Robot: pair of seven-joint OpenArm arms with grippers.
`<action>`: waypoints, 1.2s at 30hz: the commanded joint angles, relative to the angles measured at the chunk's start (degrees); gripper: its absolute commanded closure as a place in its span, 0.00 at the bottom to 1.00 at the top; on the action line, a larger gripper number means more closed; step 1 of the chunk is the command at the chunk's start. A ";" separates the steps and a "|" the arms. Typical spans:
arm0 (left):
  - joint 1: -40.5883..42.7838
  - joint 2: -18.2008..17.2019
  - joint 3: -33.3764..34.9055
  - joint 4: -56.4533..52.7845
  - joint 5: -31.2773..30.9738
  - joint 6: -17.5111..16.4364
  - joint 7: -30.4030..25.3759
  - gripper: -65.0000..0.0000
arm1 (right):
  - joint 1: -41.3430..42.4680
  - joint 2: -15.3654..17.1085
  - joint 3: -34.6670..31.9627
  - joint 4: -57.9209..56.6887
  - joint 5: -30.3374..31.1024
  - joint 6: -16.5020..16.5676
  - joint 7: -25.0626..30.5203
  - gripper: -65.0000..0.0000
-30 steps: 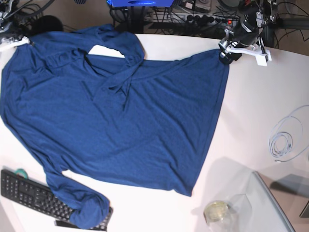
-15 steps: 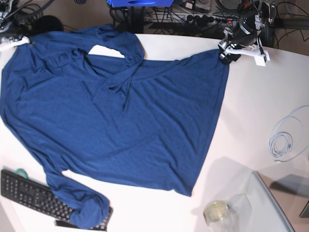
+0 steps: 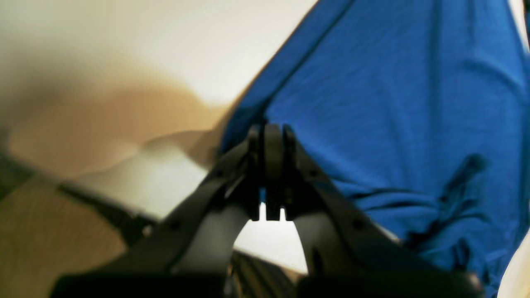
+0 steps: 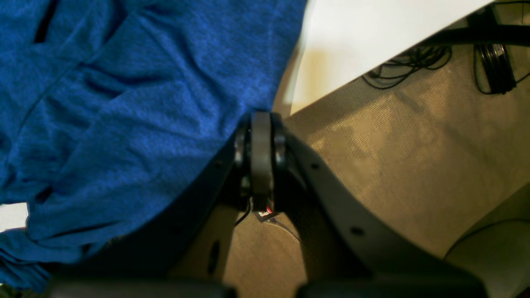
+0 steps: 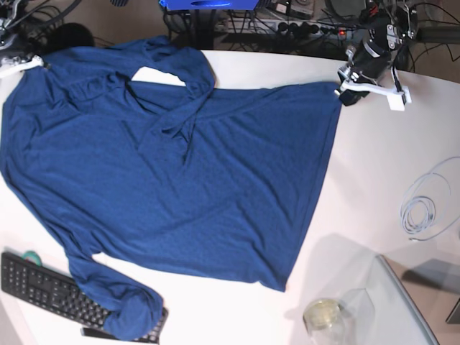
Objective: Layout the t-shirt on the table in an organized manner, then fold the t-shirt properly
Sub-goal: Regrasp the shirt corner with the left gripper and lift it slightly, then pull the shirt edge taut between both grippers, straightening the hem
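A: The jaws of the left gripper (image 3: 267, 165) are pressed flat together at the corner of the large dark navy blue knit t-shirt (image 5: 180, 180), right where that corner meets the bare table. The wrist view does not show cloth between them, so I cannot tell whether they hold it.

B: And the other arm?

A: The jaws of the right gripper (image 4: 261, 153) are clenched too, at the shirt's edge by the rim of the smooth white curved table (image 5: 374, 165). Fabric runs up to them on one side, with tan carpet under them; whether cloth is pinched there I cannot tell either.

B: Where does the shirt lie?

A: Spread across most of the table in the base view, with its top stretched between the two far corners. The collar area near the far edge is bunched and twisted (a patch of white table shows through the fold). One sleeve trails to the near edge and its cuff lies on the end of a flat black computer keyboard (image 5: 50, 291).

B: Anything else on the table?

A: A coiled pale grey cable (image 5: 424, 208) well apart from the shirt on the left arm's side, and a clear glass jar with yellowish contents (image 5: 323, 315) near the front edge, just beside a glass panel (image 5: 410, 302).
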 commanded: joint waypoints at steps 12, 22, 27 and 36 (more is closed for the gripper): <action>3.52 -0.52 -0.25 3.91 -0.21 -0.49 -0.61 1.00 | -1.00 0.60 0.66 6.14 0.44 0.30 -4.90 1.00; 1.85 -1.48 -2.10 1.36 -0.13 -0.49 -0.69 1.00 | -1.18 0.51 0.75 6.32 0.53 6.19 -4.81 1.00; -1.49 -1.66 -2.71 2.50 -0.13 -0.49 -0.61 1.00 | 2.60 0.60 6.02 10.80 0.53 9.09 -5.25 1.00; -4.21 -1.66 -2.63 7.42 -0.21 -0.49 -0.61 1.00 | 4.10 0.60 9.45 17.04 0.44 13.75 -5.34 1.00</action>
